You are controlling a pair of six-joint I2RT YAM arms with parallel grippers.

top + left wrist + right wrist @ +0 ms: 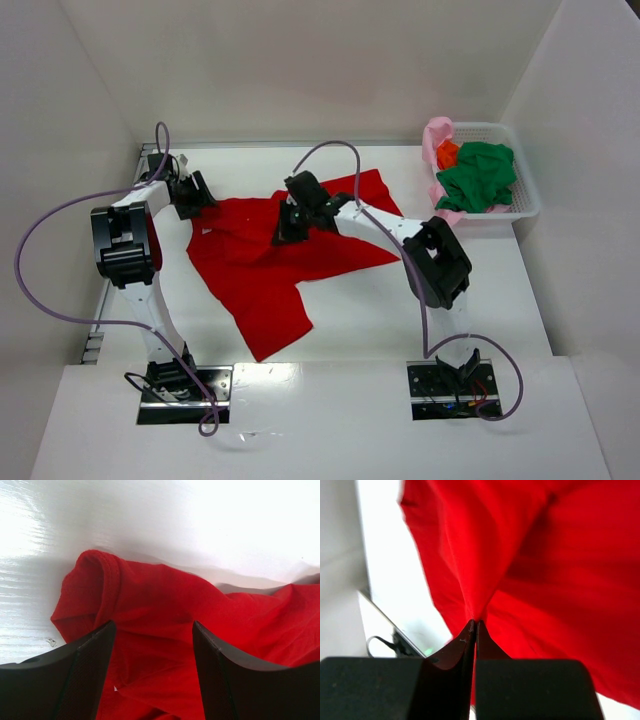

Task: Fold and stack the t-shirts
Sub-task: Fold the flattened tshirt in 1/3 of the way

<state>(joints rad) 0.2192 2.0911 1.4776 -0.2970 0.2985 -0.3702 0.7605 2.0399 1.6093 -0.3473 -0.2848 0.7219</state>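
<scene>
right fingers (447,656) pinch red t-shirt (545,580)

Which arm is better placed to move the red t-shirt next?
Right. The right fingers are shut on a fold of the red t-shirt; the left fingers are open over its edge, gripping nothing.

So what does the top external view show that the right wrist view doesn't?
Top external only: the white basket holding the green t-shirt, pink t-shirt and orange t-shirt. Right wrist only: clear sight that the right tool is pinched shut on a fold of cloth. Both: the red t-shirt.
</scene>
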